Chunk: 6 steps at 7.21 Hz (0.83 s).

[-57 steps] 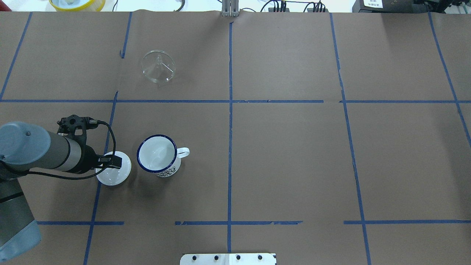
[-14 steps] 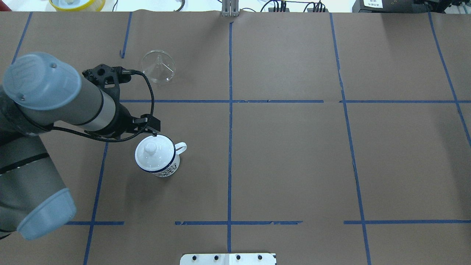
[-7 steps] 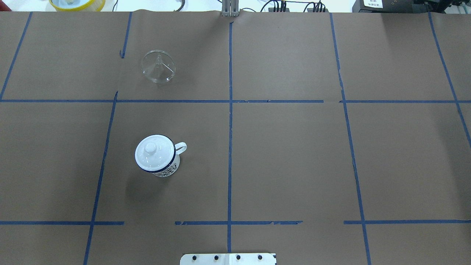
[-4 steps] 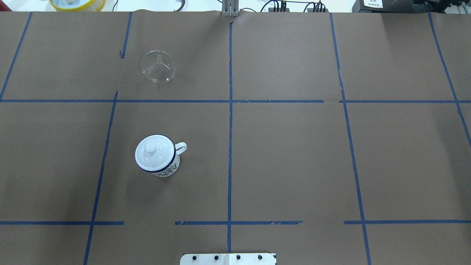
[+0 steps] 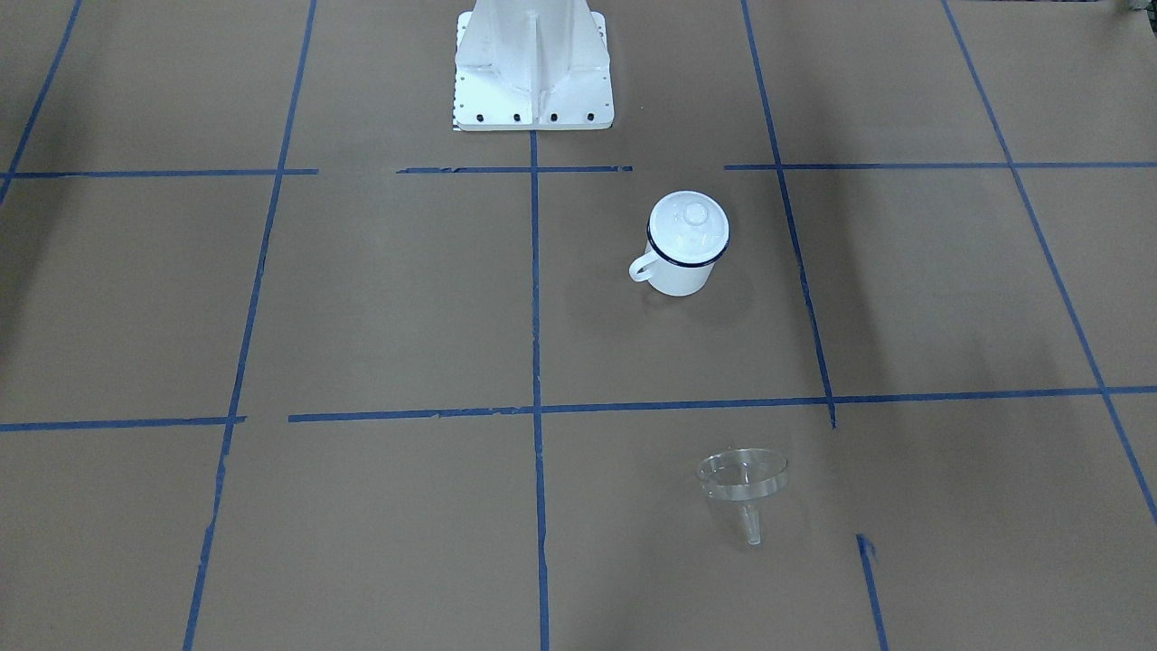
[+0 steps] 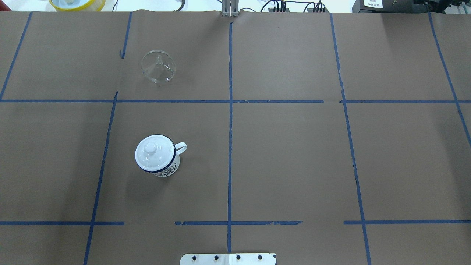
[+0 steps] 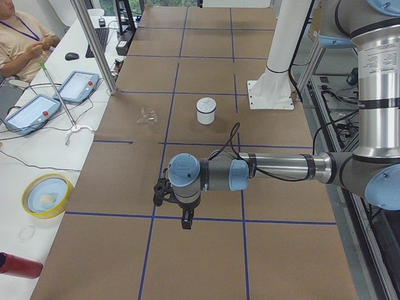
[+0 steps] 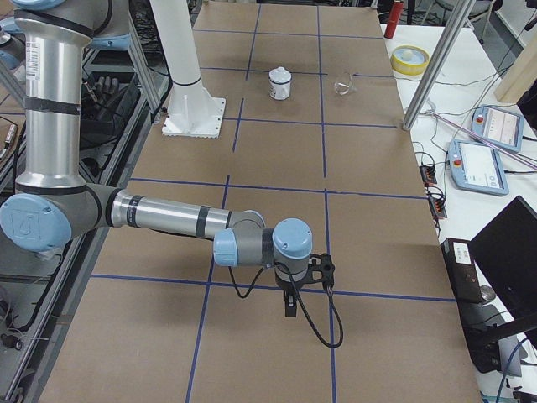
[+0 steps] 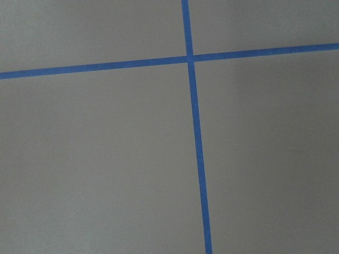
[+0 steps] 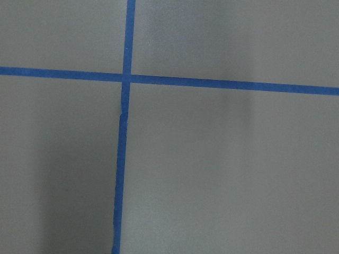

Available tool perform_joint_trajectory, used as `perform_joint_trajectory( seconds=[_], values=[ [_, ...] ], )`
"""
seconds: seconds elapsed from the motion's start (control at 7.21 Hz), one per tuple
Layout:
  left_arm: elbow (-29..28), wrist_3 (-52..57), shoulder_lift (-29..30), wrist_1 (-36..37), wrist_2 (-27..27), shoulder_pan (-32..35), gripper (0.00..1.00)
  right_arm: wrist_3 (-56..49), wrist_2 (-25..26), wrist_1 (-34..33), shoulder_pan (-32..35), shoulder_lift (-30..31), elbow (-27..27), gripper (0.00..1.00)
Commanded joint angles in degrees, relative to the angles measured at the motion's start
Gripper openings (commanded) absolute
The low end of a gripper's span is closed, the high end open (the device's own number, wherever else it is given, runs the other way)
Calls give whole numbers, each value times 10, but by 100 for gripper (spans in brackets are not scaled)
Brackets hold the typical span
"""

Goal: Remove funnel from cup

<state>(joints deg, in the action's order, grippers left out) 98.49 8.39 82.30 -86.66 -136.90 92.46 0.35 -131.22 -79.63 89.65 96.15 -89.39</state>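
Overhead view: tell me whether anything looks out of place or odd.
The funnel lies tipped on its side on the table, well apart from the cup, which stands upright with a lid on. Nothing spilled or broken shows.

Blue tape lines (image 6: 230,165) are crossing the brown-papered counter (image 6: 294,165); a knobbed white lid (image 6: 151,151) is sitting knob up; a yellow dish (image 6: 77,4) is lying past the far edge.

Brown paper-covered table (image 6: 294,165), blue tape grid (image 6: 230,147); white side bench (image 7: 15,200).
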Motion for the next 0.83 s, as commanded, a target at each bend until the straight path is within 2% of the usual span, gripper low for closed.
perform_joint_trajectory(
  seconds=[0.0, 0.69],
  values=[
    [1, 1, 1, -3, 5, 0, 100, 0, 0, 0, 0, 0, 0, 100],
    [0, 0, -5, -3, 8, 2, 100, 0, 0, 0, 0, 0, 0, 100]
  ],
)
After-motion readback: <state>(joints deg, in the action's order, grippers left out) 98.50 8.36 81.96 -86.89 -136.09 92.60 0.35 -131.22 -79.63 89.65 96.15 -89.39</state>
